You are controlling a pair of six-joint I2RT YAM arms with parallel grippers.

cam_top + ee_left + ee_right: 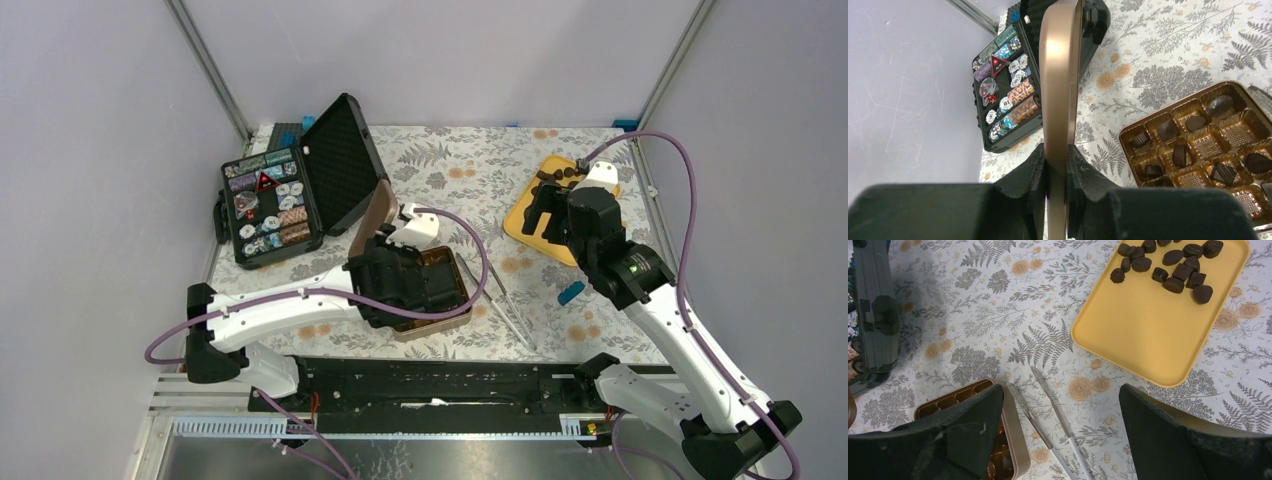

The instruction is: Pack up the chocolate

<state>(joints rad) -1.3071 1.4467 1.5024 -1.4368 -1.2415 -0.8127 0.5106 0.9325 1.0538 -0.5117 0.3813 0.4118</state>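
Several dark chocolate pieces (1168,265) lie on a yellow tray (1148,335) at the back right, also seen from the top (560,176). More chocolates (1168,131) sit in compartments of the golden-brown tin (1235,132), which lies in front of the left arm (455,300). My left gripper (1057,150) is shut on the flat brown lid (1060,90) and holds it on edge beside the tin (372,218). My right gripper (1060,390) is open and empty above the table, between the tray and the tin (552,215).
Metal tweezers (1048,405) lie on the floral cloth right of the tin (505,305). An open black case of poker chips (285,195) stands at the back left. A small blue object (570,293) lies by the right arm.
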